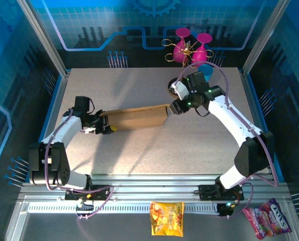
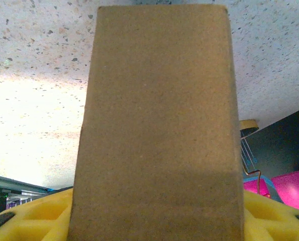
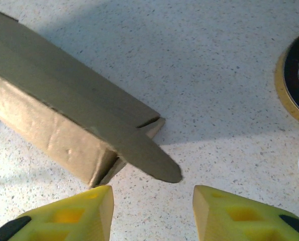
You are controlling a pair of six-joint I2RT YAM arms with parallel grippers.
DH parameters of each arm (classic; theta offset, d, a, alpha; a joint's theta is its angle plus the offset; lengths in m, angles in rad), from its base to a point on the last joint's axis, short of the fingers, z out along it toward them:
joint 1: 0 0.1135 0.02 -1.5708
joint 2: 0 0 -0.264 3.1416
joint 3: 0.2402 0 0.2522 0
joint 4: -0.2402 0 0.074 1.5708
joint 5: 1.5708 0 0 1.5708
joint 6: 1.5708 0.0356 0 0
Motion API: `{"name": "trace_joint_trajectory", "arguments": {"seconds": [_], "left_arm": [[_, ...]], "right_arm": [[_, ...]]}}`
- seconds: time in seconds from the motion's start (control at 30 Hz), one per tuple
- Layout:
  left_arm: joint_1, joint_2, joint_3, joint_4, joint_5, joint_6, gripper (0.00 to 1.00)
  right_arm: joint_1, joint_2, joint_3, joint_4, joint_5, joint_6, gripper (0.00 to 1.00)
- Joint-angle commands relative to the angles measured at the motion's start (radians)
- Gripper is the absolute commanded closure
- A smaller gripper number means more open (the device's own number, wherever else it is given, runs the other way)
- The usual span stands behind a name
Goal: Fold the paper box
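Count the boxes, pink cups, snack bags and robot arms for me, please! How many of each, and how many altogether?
Plain brown cardboard box: 1
Bright pink goblet-shaped cups: 2
Crinkly snack bags, one yellow-orange and one pink: 2
White-and-black robot arms: 2
Total: 7

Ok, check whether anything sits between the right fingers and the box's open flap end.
Nothing visible does. Only bare table separates the right fingers from the paper box and its rounded flap; the yellow-rimmed round object lies well off to the side.
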Motion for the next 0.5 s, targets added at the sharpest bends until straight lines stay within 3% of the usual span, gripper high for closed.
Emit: {"name": "trace_joint_trajectory", "arguments": {"seconds": [0.0,0.47], "left_arm": [[0.011,0.021,0.025,-0.060,-0.016,0.033,0.82],[0.014,0.035,0.029,-0.052,-0.013,0.043,0.80]], "right_arm": [[0.021,0.010,0.021,-0.030,0.015,-0.053,0.55],[0.040,0.097,0.104,-0.061,0.019,-0.016,0.77]]}}
